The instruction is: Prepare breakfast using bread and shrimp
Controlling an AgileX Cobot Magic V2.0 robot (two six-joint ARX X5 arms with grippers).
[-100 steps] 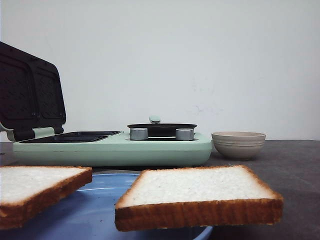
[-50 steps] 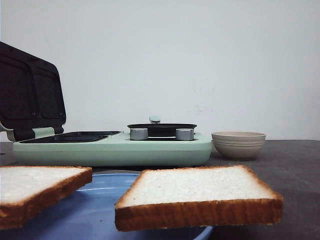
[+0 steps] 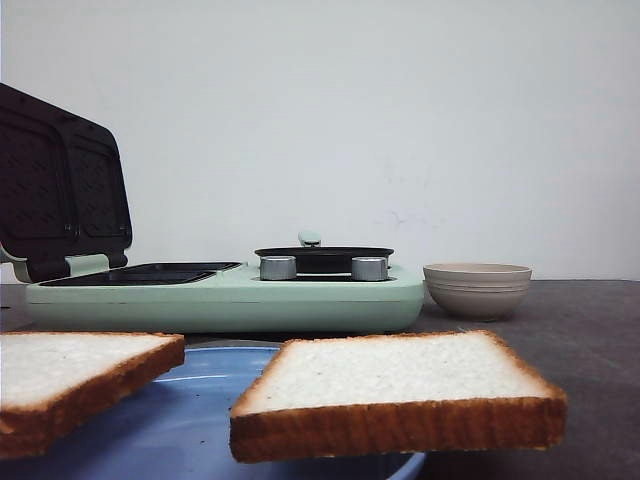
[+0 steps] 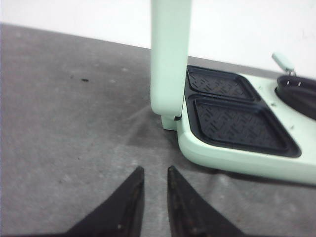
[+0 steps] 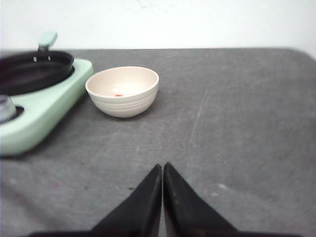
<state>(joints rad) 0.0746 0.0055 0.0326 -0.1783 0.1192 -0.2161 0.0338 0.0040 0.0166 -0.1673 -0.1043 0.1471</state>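
Two slices of bread lie on a blue plate (image 3: 190, 420) close to the front camera, one at the left (image 3: 70, 365) and one at the right (image 3: 395, 372). A beige ribbed bowl (image 5: 123, 90) stands right of the cooker, with a tiny pinkish shrimp piece (image 5: 118, 95) faintly showing at its bottom. My left gripper (image 4: 154, 170) hovers over bare table beside the cooker's hinge end, slightly open, with nothing between its fingers. My right gripper (image 5: 162, 165) is shut and empty, some way short of the bowl. Neither gripper shows in the front view.
A mint-green breakfast cooker (image 3: 230, 295) sits mid-table with its lid (image 3: 60, 190) standing upright. Its two dark ridged sandwich plates (image 4: 237, 121) are exposed. A black pan (image 3: 323, 258) rests on its right half behind two silver knobs. The table is grey.
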